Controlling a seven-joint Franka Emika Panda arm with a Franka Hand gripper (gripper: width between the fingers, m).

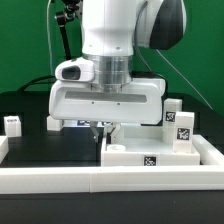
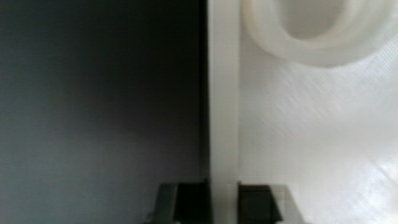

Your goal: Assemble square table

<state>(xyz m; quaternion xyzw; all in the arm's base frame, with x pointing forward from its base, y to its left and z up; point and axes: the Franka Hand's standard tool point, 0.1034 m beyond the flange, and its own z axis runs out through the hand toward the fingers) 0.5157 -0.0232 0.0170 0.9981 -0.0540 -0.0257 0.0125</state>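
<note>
The square table's white top (image 1: 150, 150) lies flat on the black surface, with a tag on its front rim. My gripper (image 1: 100, 127) comes straight down at the end of the top on the exterior view's left. In the wrist view the gripper (image 2: 222, 196) is shut on the top's thin raised rim, one dark finger (image 2: 185, 202) outside it and the other over the white top (image 2: 311, 130). A round socket (image 2: 285, 45) shows on the top's inner face. Short white tagged legs stand at the exterior view's left (image 1: 12, 124) and right (image 1: 185, 126).
A long white rail (image 1: 100, 180) runs along the front and turns back at the exterior view's right. Another tagged leg (image 1: 172, 110) stands on the top's back right corner, and a small tagged piece (image 1: 53, 123) sits by the arm's base side. A green wall closes the back.
</note>
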